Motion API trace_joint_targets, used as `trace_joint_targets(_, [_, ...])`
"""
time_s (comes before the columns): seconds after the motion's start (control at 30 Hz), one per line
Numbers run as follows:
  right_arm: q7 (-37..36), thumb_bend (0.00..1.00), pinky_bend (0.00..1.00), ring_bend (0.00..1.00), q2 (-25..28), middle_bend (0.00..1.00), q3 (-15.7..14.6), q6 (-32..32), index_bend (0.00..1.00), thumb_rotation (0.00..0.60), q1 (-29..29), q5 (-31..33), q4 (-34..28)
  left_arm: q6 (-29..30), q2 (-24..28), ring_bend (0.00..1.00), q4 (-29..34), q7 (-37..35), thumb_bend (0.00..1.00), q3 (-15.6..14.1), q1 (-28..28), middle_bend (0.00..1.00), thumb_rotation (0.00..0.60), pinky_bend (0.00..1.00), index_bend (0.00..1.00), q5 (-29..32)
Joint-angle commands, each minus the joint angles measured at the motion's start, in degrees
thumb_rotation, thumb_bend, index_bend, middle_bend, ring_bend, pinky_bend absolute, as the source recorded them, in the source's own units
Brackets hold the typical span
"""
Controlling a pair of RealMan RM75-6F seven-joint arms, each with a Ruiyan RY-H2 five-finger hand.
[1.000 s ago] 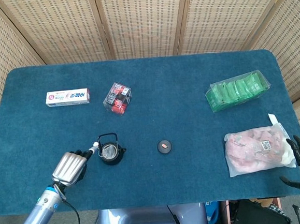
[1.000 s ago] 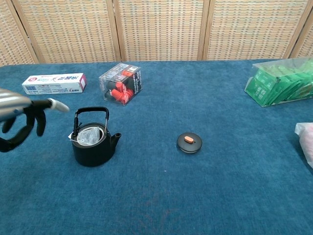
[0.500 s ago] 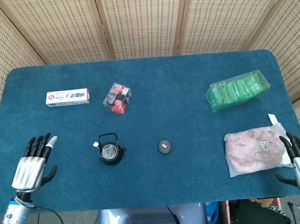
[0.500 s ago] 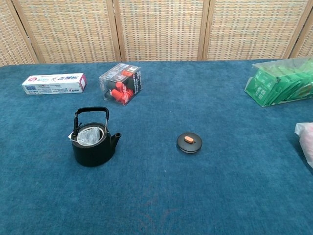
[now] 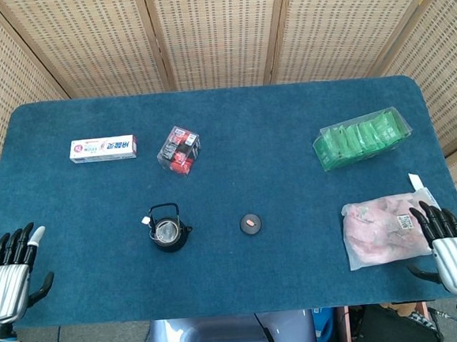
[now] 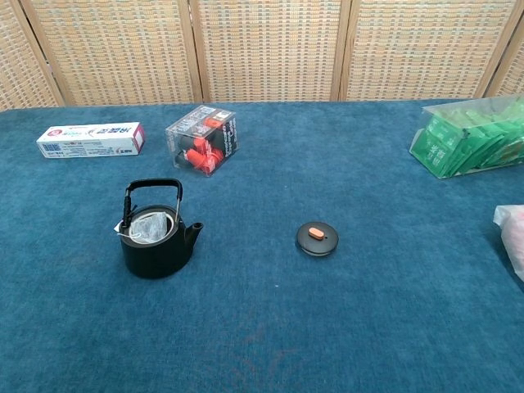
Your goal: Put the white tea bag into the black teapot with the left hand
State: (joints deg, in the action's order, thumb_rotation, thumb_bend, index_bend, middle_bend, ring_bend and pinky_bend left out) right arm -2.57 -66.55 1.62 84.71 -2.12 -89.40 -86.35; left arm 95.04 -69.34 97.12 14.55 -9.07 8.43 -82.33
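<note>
While both arms hung back at the near edge, the left hand (image 5: 7, 275) and right hand (image 5: 450, 247) were above the table, fingers spread, holding nothing. Farther in, the white tea bag (image 6: 149, 225) sat inside the black teapot (image 6: 155, 237), lid (image 6: 317, 238) beside it.

left hand (image 5: 8, 271) fingers apart (holding nothing), right hand (image 5: 448, 245) likewise, both at frame's lower corners

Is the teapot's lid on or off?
Off. The lid lies on the table, apart from the teapot, to its right. The pot's mouth is open, with the white tea bag showing inside.
</note>
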Motion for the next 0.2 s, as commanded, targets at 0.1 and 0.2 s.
trace_joint_targets(0.1, [0.39,0.06,0.00,0.00,-0.32,0.00,0.36,0.32,0.00,0.600,-0.07,0.37,-0.02,-0.71,0.22,0.00,-0.41,-0.10,0.37,-0.34,-0.91,0.00,0.600,0.00,0.01,-0.78])
trace_joint_targets(0.2, [0.49,0.06,0.00,0.00,-0.43,0.00,0.42,0.46,0.00,0.600,-0.01,0.55,-0.06,-1.25,0.25,0.00,-0.39,0.38,0.37,-0.07,-0.96,0.00,0.600,0.00,0.01,-1.38])
